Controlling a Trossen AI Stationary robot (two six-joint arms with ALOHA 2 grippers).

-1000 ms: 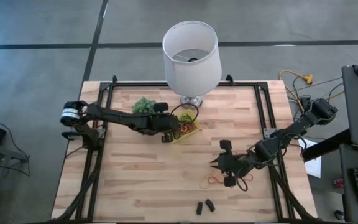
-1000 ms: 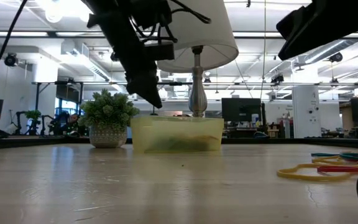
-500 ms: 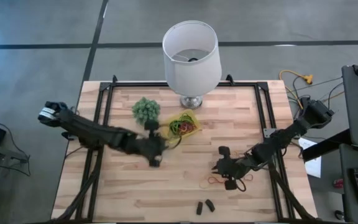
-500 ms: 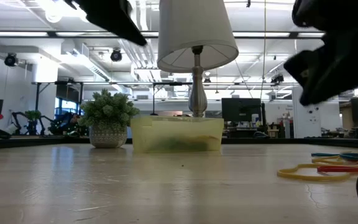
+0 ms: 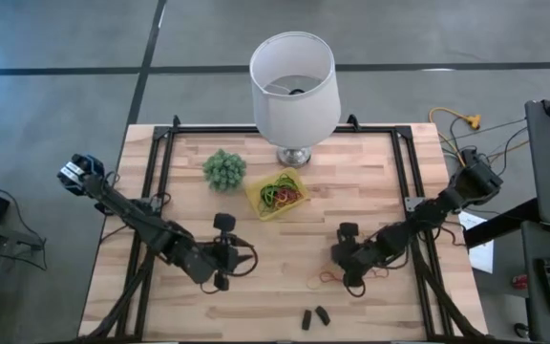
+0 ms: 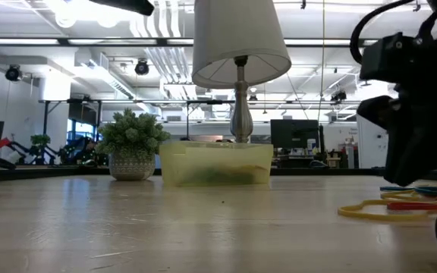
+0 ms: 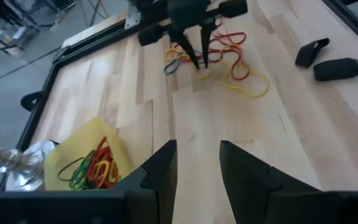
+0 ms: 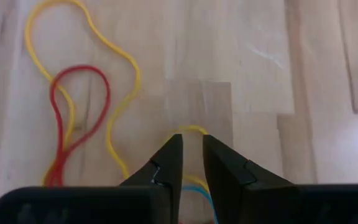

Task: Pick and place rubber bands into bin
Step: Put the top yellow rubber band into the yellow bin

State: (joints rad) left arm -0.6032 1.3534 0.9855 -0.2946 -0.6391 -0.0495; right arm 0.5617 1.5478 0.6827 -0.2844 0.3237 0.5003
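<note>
- Right gripper poised low over the wooden table, fingers slightly parted, a yellow rubber band arching between the tips.
- A red rubber band loops beside it; a blue strand shows between the fingers.

Bright, even light over the table from above, and shadows under the arms stay soft and short. At table height, ceiling strip lights glare white in the room behind, and the near table surface goes blurry while the lamp stays fairly crisp. The dark arm mass on the right of that view is out of focus. Up close at the right wrist, the wood looks washed and pale, and the yellow loop is slightly soft. The left wrist view is clear, with its own fingers blurred.
</note>
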